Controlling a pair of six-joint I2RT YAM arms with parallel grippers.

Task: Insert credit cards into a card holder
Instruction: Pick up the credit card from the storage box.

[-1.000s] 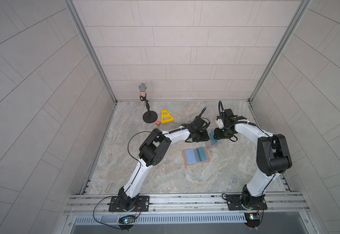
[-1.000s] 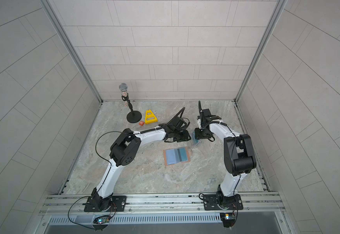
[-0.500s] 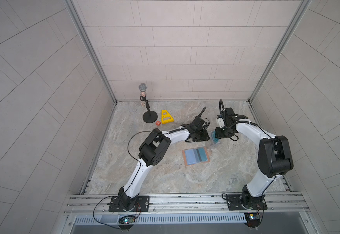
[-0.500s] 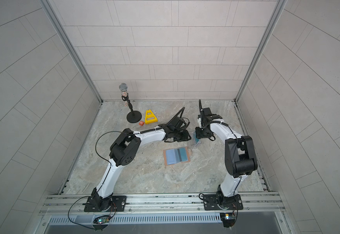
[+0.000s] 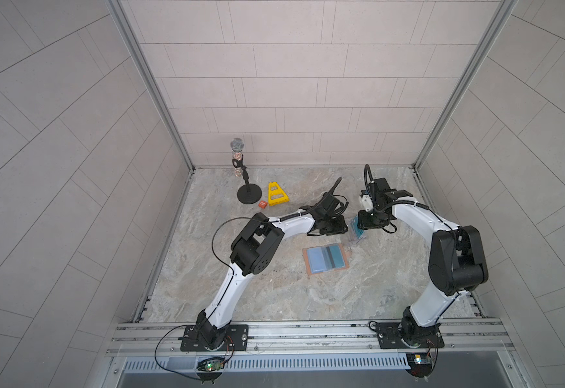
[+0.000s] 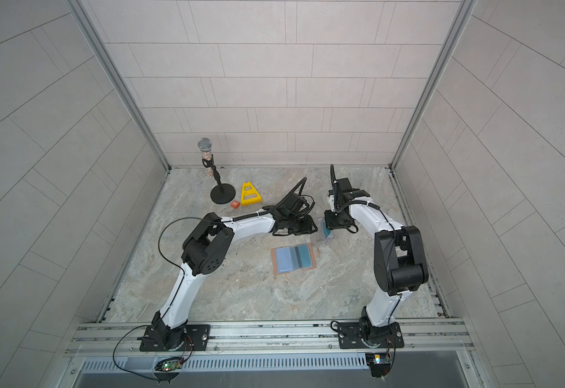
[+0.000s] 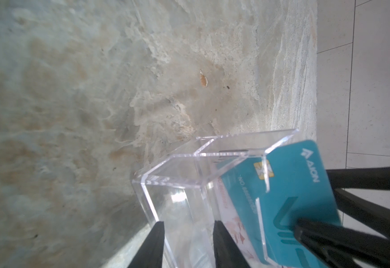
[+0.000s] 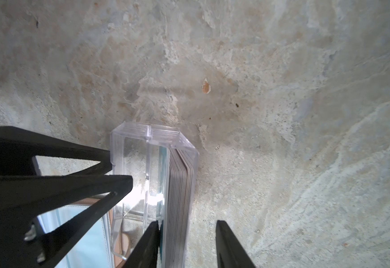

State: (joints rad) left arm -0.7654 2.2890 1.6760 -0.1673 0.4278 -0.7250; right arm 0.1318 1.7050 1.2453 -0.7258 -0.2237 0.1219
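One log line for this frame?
left claw shut on clear stand | right claw open around credit cards in stand | card holder open, partly filled

a clear plastic stand (image 7: pixel 177 171) is standing upright on the marbled tabletop (image 5: pixel 274 289), sitting right at the left gripper (image 7: pixel 188 243) and just in front of the right gripper (image 8: pixel 186 243). well apart from both, out to the left of the left gripper and nearer the back wall, a microphone (image 5: pixel 237 146) is standing on its round black base. a yellow triangular frame (image 5: pixel 278 200) is lying just beside that base, and a small orange tile (image 5: pixel 262 204) marked r is lying near both. pale tiled walls are enclosing the table.
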